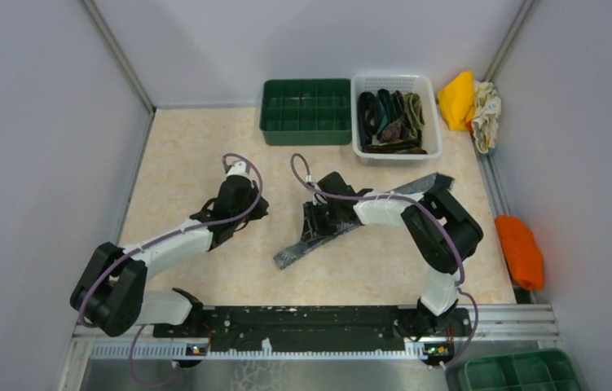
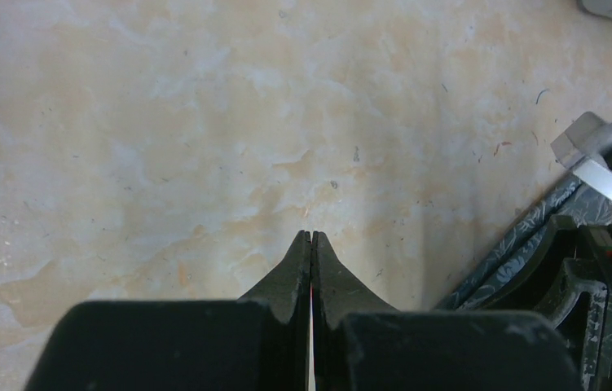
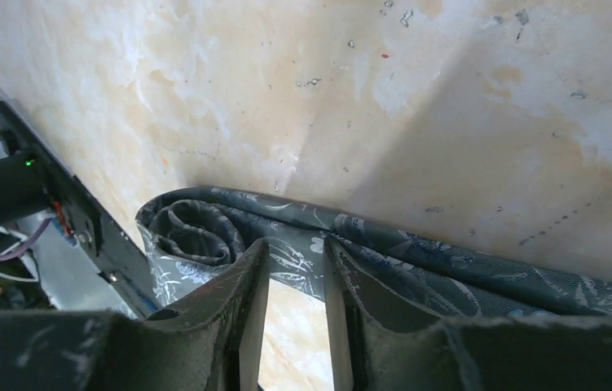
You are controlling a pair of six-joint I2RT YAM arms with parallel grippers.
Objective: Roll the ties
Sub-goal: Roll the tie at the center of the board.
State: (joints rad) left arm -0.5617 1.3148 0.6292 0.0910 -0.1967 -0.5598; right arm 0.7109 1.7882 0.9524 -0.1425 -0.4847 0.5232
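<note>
A grey patterned tie (image 1: 296,251) lies diagonally across the table's middle. In the right wrist view its near end is curled into a loose coil (image 3: 192,232), and the rest of the tie (image 3: 449,261) runs flat to the right. My right gripper (image 1: 312,224) hangs low over the tie beside the coil. Its jaws (image 3: 294,244) stand a little apart, with the tie's edge across the fingertips and bare table in the gap. My left gripper (image 1: 255,208) is shut and empty over bare table (image 2: 311,234), left of the tie (image 2: 522,236). Several more ties (image 1: 390,118) lie in a white basket (image 1: 434,122).
A green compartment tray (image 1: 306,137) stands at the back, left of the basket. A yellow cloth (image 1: 457,98) lies at the back right and an orange cloth (image 1: 521,248) at the right edge. Another green tray (image 1: 522,371) sits at the bottom right. White walls enclose the table.
</note>
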